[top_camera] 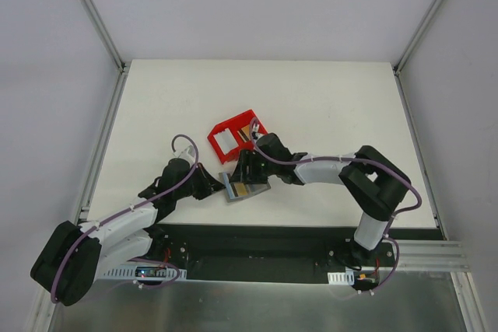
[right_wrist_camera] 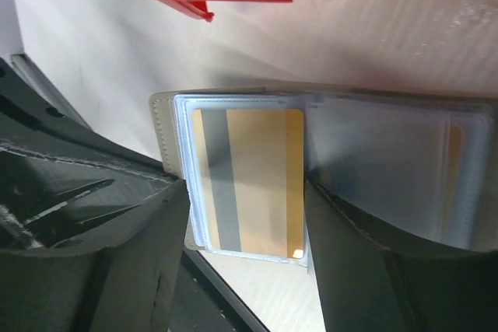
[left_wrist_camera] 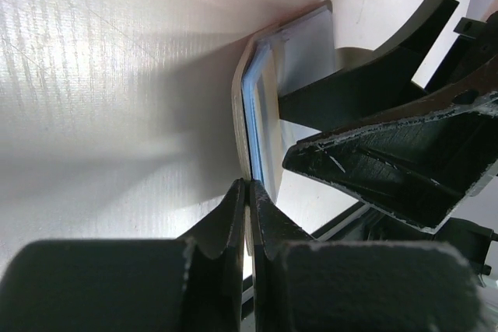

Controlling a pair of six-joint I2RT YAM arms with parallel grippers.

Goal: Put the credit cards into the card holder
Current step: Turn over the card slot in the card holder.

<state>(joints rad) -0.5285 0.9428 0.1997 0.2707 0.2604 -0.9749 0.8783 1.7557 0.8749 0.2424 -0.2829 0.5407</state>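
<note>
Nearest the arm bases, the left claw (left_wrist_camera: 247, 192) reaches in from the left and is clenched, its two black fingers pressed together on the left edge of the flat grey-blue folding card holder (top_camera: 247, 190); in the left wrist view a pale strip of the holder's cover runs in between the closed fingers. Just beyond, the card holder lies open on the white flat desk (top_camera: 327, 106), close to the desk's near edge and between the two claws, with its clear plastic sleeves (right_wrist_camera: 373, 161) fanned out towards the right arm. One thin rectangular gold credit card (right_wrist_camera: 257, 184), crossed by a grey stripe, sits inside the sleeve nearest the cover. A tan strip shows through the sleeves further along, but what it belongs to cannot be told. Above the holder, the right claw (right_wrist_camera: 245, 192) points down with its fingers released and spread wide, one on each side of the sleeved gold card; whether either finger touches the plastic cannot be told. Farther from the bases, just beside the holder's far edge, stands the red open-topped plastic bin (top_camera: 233, 128), turned at an angle to the desk edges. Inside it lies a small flat white card (top_camera: 226, 142). Beyond the bin the desk runs on to its far edge.
</note>
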